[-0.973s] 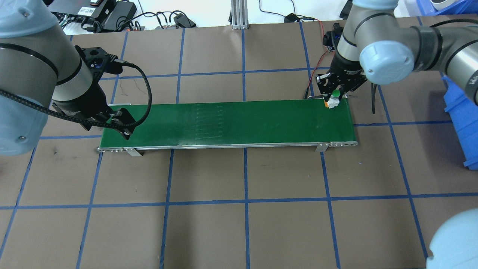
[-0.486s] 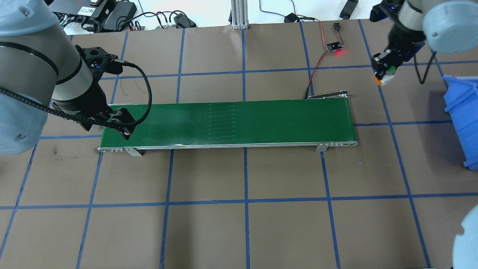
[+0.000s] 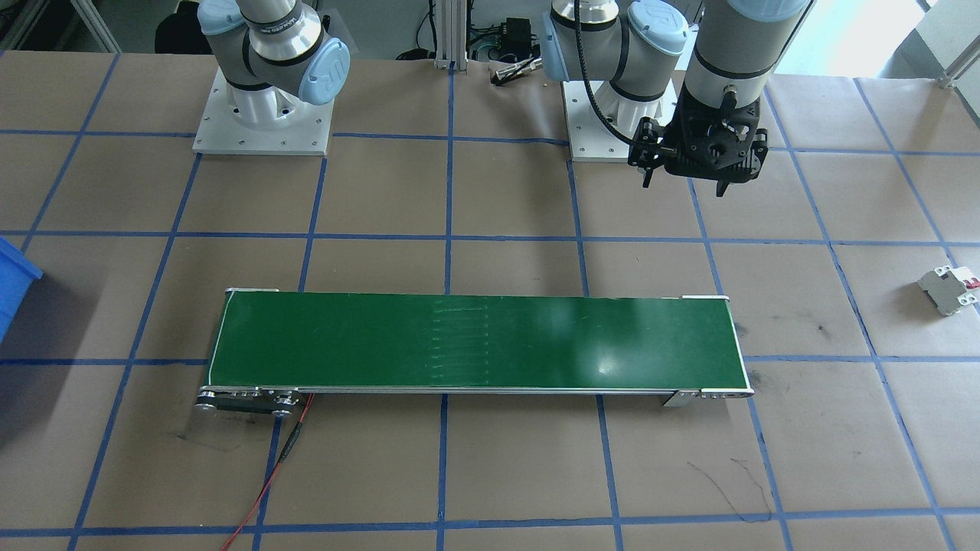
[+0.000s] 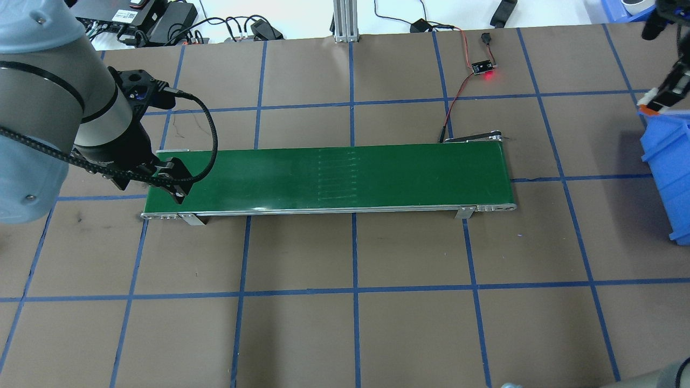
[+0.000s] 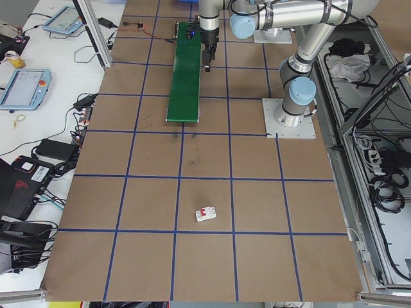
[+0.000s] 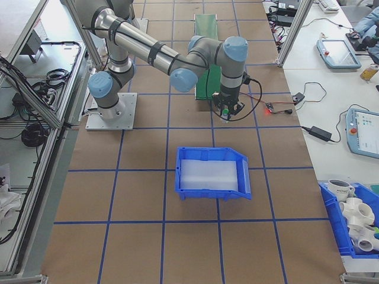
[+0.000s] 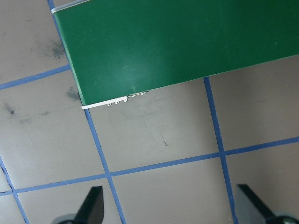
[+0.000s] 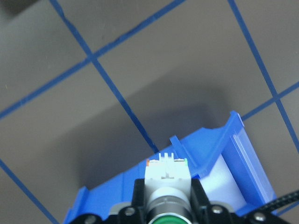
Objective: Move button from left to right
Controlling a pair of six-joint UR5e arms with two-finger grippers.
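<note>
I saw one green conveyor [image 4: 329, 177], one blue bin [image 6: 212, 173], one button [image 8: 167, 173]. My left pincer [image 7: 170, 205] hung spread open over the table beside the conveyor; my right pincer [image 8: 168, 189] clamped the button just above the bin's rim.

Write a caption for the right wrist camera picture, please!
Right gripper carries the green-capped button above the blue bin's rim.
</note>
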